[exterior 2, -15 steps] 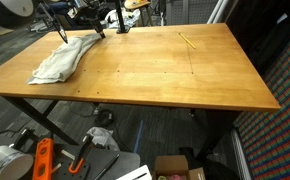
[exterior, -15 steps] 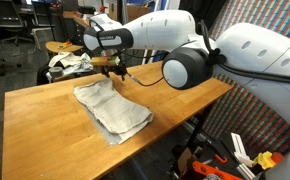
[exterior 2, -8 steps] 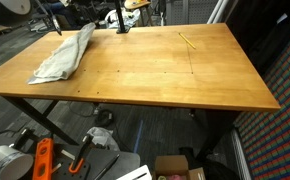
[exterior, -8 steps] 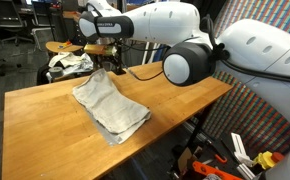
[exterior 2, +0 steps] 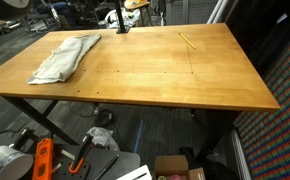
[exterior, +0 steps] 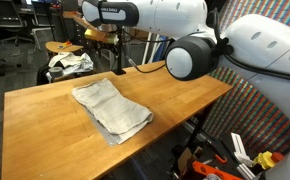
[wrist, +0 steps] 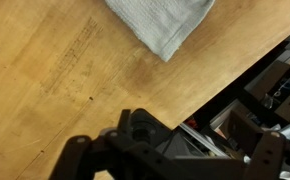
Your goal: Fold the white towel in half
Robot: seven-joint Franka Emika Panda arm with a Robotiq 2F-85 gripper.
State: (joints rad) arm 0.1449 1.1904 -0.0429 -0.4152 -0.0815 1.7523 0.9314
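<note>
The white towel (exterior: 110, 108) lies rumpled and flat on the wooden table (exterior: 175, 95); in an exterior view it sits at the table's far left corner (exterior 2: 65, 57). My gripper (exterior: 110, 50) hangs above the table's back edge, clear of the towel and beyond its far end. In the wrist view one corner of the towel (wrist: 163, 22) shows at the top. The gripper (wrist: 175, 150) shows dark at the bottom, its fingers wide apart with nothing between them.
A thin yellow stick (exterior 2: 188, 40) lies on the table (exterior 2: 165, 75). A black stand (exterior 2: 122, 20) rises at the back edge. A chair with cloth (exterior: 70, 62) stands behind the table. Tools and boxes (exterior 2: 45, 158) lie in front of the table.
The gripper has risen up and back. The towel has dropped flat onto the table.
</note>
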